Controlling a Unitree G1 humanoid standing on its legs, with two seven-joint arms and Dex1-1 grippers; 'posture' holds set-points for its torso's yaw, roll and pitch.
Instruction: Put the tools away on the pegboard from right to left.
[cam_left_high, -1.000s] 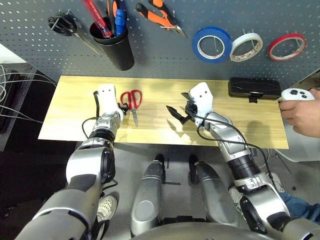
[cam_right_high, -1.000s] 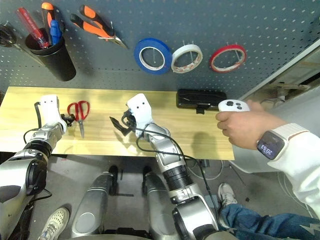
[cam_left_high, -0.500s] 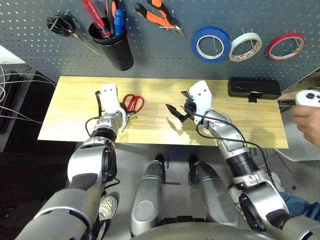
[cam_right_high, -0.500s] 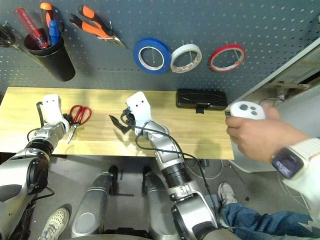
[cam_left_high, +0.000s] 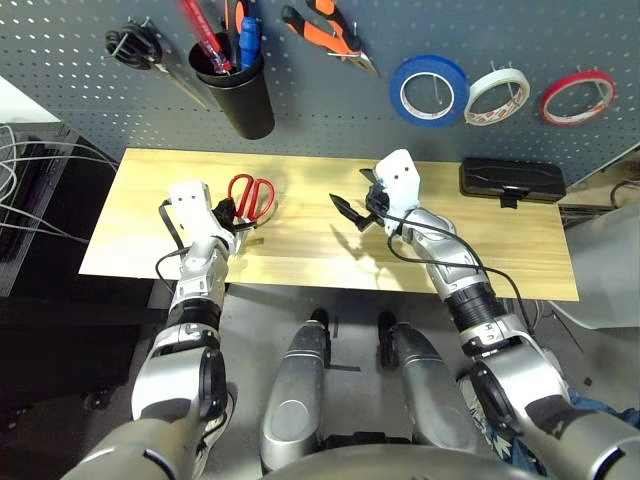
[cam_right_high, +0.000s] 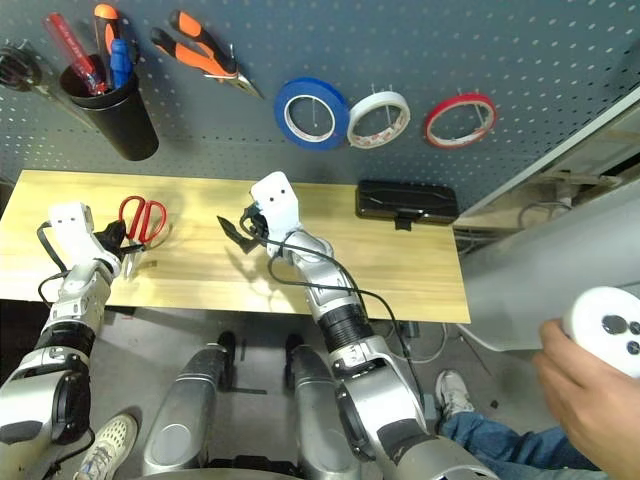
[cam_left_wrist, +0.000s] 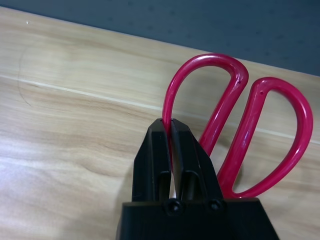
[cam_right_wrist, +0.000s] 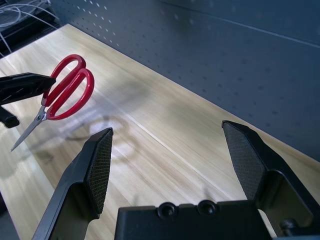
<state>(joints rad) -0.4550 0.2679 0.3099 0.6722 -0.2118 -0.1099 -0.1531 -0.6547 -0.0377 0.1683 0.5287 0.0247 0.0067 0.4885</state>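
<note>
Currently, step: I am holding the last loose tool, the red-handled metal scissors (cam_left_high: 252, 198), and I judge that lifting them to the pegboard is coming next.
Left fingers: my slim black left gripper (cam_left_wrist: 166, 121) is clamping one side of a red handle loop; the other loop is hanging free.
Right fingers: my black right gripper (cam_right_wrist: 167, 150) is standing wide apart with nothing between, near the middle of the left eye view.
Scissors: they are showing left of centre in the left eye view, over the pale wooden table (cam_left_high: 500, 240), their handles pointing towards the pegboard.
Pegboard: the dark grey perforated metal panel (cam_left_high: 330, 110) is spanning the top of the left eye view; the wide blue tape roll (cam_left_high: 429, 90) is hanging right of centre, the orange-and-black-handled pliers (cam_left_high: 328, 30) at top centre, and the small blue-handled screwdriver (cam_left_high: 249, 42) is standing in the black cup (cam_left_high: 245, 103), upper left.
Risk, grip: one thin, glossy loop is carrying everything, so a jerk could be making the scissors swivel or slip.
Risk, blades: the free handle could be swinging, opening the blades.
Risk, hanging: a tilted loop could be missing its hook, or my wrist could be knocking the cup.
</note>
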